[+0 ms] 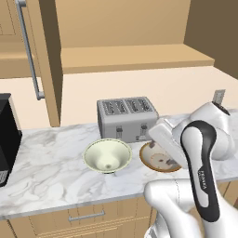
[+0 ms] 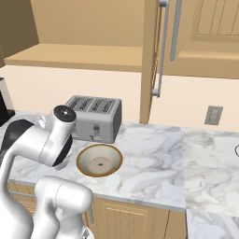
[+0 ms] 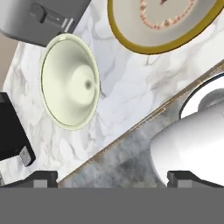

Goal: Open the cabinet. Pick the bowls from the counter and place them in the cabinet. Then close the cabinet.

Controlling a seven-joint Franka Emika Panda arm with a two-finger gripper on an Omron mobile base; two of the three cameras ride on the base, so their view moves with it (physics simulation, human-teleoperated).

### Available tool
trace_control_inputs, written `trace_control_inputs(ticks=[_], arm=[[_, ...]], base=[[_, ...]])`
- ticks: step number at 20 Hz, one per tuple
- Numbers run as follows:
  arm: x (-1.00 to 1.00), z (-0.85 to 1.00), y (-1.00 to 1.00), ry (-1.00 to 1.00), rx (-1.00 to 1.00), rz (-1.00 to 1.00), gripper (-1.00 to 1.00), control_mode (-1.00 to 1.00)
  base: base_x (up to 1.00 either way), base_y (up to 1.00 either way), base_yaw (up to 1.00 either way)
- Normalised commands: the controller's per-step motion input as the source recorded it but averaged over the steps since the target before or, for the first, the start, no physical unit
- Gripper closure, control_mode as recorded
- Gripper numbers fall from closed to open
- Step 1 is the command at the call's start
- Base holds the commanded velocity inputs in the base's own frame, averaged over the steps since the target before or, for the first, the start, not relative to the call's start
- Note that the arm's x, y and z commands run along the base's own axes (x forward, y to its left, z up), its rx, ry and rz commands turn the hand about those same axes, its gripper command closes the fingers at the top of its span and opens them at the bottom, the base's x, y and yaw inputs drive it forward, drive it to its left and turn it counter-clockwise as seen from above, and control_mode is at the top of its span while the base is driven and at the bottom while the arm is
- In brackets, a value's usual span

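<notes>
With the cabinet (image 1: 49,60) open, the wide-open gripper (image 3: 111,177) should descend squarely over the cream bowl (image 1: 107,155) near the counter's (image 1: 42,172) front edge.

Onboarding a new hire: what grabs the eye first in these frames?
Two bowls side by side on the marbled counter in front of the toaster: a deep cream bowl and a shallower brown-rimmed bowl. Above them the cabinet stands open. The open gripper is above the counter's front edge.

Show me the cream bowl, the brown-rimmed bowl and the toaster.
cream bowl (image 1: 107,155), left base view, inner wall.
brown-rimmed bowl (image 2: 99,161), right base view, inside bottom.
toaster (image 1: 124,122), left base view, front face.
</notes>
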Motion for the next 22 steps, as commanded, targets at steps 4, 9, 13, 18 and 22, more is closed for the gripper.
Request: trace_control_inputs(ticks=[4, 9, 13, 18, 22], arm=[[0.31, -0.41, 0.15, -0.03, 0.00, 0.00, -1.00, -1.00], [0.38, -0.32, 0.29, -0.02, 0.00, 0.00, -1.00, -1.00], [0.27, -0.37, 0.20, 0.00, 0.00, 0.00, -1.00, -1.00], [0.25, -0.47, 0.08, 0.00, 0.00, 0.00, -1.00, -1.00], [0.34, -0.37, 0.02, 0.00, 0.00, 0.00, -1.00, -1.00]], base=[[0.00, 0.00, 0.00], [0.00, 0.00, 0.00], [0.00, 0.00, 0.00], [0.00, 0.00, 0.00], [0.00, 0.00, 0.00]])
